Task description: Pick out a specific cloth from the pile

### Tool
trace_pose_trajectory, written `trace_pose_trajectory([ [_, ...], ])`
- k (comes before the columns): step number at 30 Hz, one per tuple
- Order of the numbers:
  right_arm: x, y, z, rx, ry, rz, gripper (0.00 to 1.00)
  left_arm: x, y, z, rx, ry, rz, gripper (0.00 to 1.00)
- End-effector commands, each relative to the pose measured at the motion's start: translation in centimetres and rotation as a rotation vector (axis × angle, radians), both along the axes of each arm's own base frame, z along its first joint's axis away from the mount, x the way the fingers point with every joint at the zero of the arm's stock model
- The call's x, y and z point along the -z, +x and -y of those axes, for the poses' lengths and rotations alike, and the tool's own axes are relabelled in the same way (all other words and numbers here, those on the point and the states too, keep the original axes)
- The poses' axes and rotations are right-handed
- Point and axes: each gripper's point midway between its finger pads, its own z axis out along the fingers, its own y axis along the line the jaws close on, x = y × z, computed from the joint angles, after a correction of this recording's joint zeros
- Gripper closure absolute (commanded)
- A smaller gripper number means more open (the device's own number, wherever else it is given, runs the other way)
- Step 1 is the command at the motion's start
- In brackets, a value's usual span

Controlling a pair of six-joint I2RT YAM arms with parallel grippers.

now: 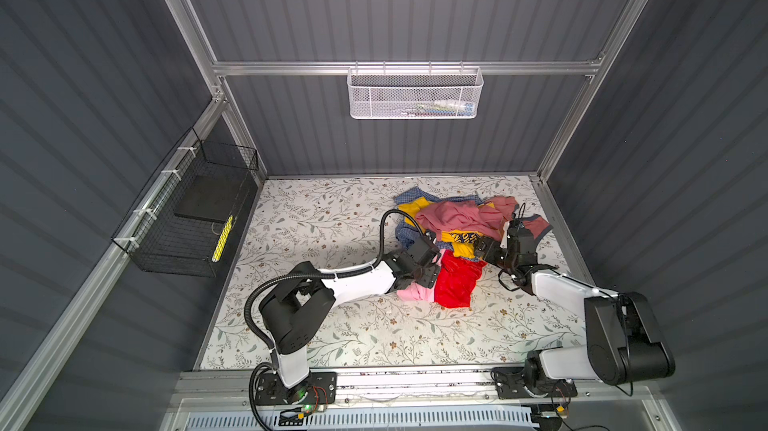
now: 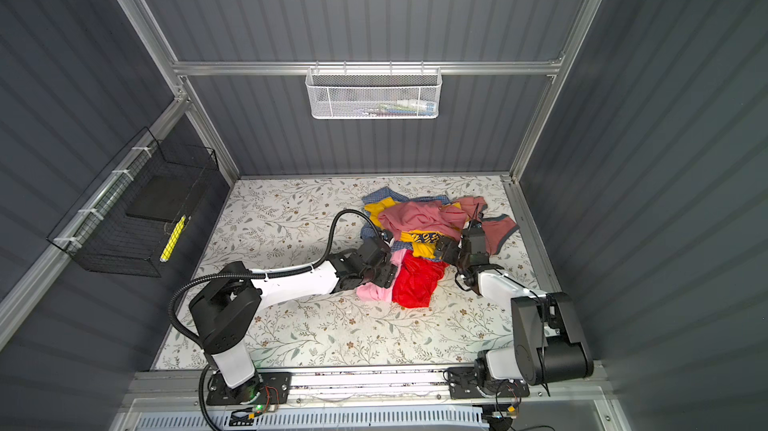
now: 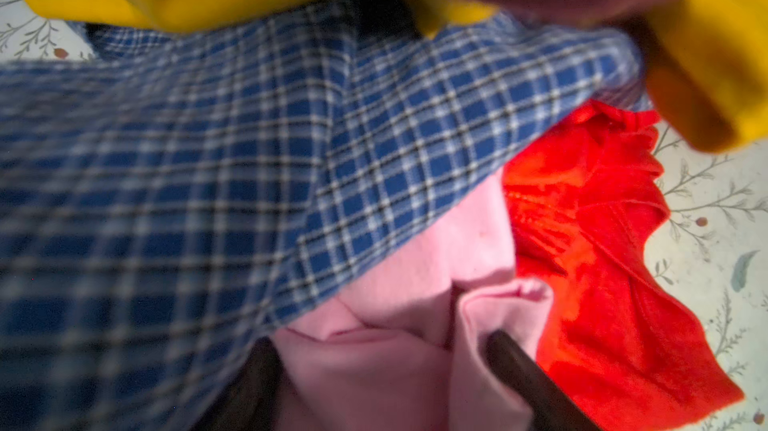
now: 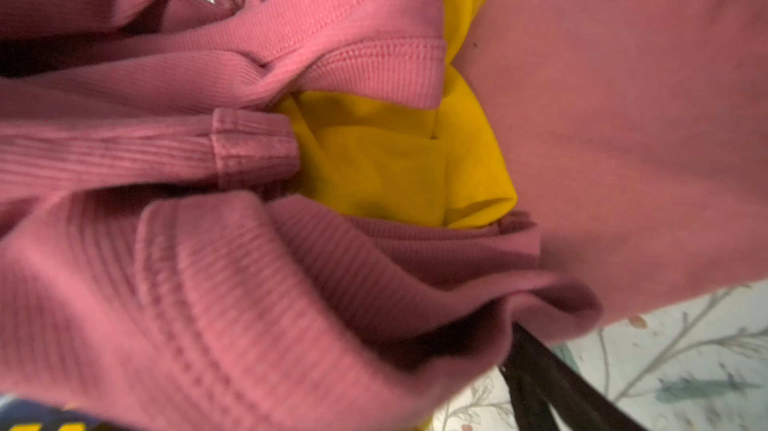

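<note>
Our left gripper (image 3: pixel 374 350) straddles a fold of the cloth (image 3: pixel 399 325), fingers (image 3: pixel 523 366) apart; whether they pinch it we cannot tell. It lies at the pile's (image 1: pixel 461 221) seven o'clock edge, half hidden beneath the blue checked shirt (image 3: pixel 249 167), beside the red garment (image 3: pixel 615 283). Mostly dusty-rose fabric (image 4: pixel 208 283) shows around our right gripper (image 1: pixel 492 242), its jaws unreadable.

Both top views are sharp and evenly lit from above; the arms cast soft shadows on the tabletop (image 1: pixel 332 208), and frame rails bow toward the edges. Both wrist views are partly blurred up close.
</note>
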Motion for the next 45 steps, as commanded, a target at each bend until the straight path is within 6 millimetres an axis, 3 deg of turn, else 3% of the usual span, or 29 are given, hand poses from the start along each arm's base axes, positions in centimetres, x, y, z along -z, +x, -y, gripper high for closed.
trace_pose_trajectory([
  [1,-0.3,0.6,-0.2,-0.010,-0.010,0.002,0.01,0.5,0.0,1.1,0.041,-0.018,-0.003,0.36],
  [4,-0.4,0.6,-0.2,-0.011,-0.013,0.002,0.01,0.8,0.7,0.7,0.002,0.003,0.016,0.58],
  [9,-0.3,0.6,-0.2,-0.013,-0.013,0.000,0.01,1.1,2.0,0.1,-0.043,0.042,0.047,0.60],
  [14,-0.3,0.6,-0.2,-0.014,-0.010,0.000,0.01,1.8,2.5,0.5,-0.039,0.051,0.047,0.99],
  [18,-0.5,0.6,-0.2,-0.015,-0.017,0.003,0.01,0.4,3.2,-0.4,-0.063,0.039,0.087,1.00],
  [21,-0.5,0.5,-0.1,-0.014,-0.024,0.003,0.01,-2.0,3.4,-1.8,-0.088,0.021,0.137,1.00],
  [29,-0.4,0.6,-0.1,-0.016,-0.019,0.004,0.01,-11.3,2.6,-6.8,-0.165,0.002,0.322,1.00],
  [35,-0.4,0.7,-0.2,-0.013,-0.013,0.007,0.01,-15.8,2.1,-9.2,-0.209,-0.006,0.395,1.00],
  [38,-0.5,0.7,-0.2,-0.015,-0.016,0.009,0.01,-19.7,1.7,-11.2,-0.242,-0.004,0.480,1.00],
  [45,-0.5,0.9,-0.3,-0.019,-0.010,0.006,0.01,-31.2,0.2,-16.5,-0.312,0.015,0.702,1.00],
])
